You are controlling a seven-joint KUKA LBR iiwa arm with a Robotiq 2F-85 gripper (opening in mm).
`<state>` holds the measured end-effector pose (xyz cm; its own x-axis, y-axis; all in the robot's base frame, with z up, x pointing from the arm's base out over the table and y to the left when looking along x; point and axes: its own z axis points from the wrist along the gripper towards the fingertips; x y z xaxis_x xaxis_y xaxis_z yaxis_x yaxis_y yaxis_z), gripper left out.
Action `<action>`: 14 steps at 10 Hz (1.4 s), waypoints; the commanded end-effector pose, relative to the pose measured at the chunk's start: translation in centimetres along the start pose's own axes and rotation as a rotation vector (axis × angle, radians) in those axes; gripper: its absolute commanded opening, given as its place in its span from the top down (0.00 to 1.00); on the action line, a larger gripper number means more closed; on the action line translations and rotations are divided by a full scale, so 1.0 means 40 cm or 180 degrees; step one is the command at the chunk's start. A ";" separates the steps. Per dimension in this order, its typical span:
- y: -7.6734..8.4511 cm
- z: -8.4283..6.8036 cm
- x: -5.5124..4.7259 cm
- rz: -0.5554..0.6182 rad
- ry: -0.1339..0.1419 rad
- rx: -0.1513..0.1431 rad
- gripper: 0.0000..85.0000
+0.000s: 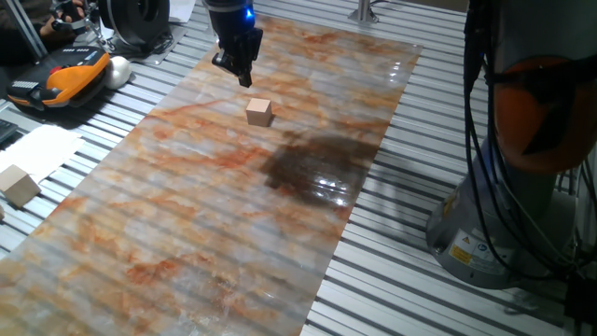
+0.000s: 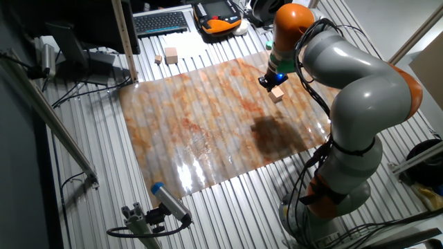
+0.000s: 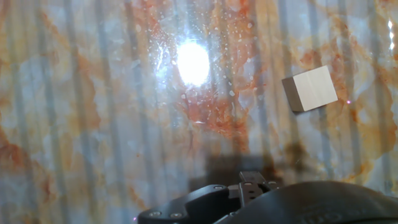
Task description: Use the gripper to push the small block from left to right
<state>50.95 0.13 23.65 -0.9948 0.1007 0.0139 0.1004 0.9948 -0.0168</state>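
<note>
The small block, a tan wooden cube, sits on the marbled orange-grey mat towards its far end. My gripper hangs just behind and to the left of it, high above it, not touching; its fingers look closed together with nothing between them. In the other fixed view the gripper is just up-left of the block. In the hand view the block lies at the upper right, and only the dark hand body shows at the bottom.
The arm's shadow darkens the mat near the block. A larger pale block lies off the mat on the slatted table. An orange-black device lies at the far left. The arm's base stands at the right.
</note>
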 end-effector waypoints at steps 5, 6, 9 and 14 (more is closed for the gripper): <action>0.000 0.000 -0.001 0.0106 0.0031 0.0002 1.00; 0.000 0.000 -0.001 0.0106 0.0035 0.0002 1.00; -0.001 0.000 -0.001 0.0116 0.0040 0.0002 1.00; -0.001 0.000 -0.001 0.0145 0.0045 0.0001 1.00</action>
<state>50.98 0.10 23.68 -0.9884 0.1492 0.0277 0.1488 0.9887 -0.0181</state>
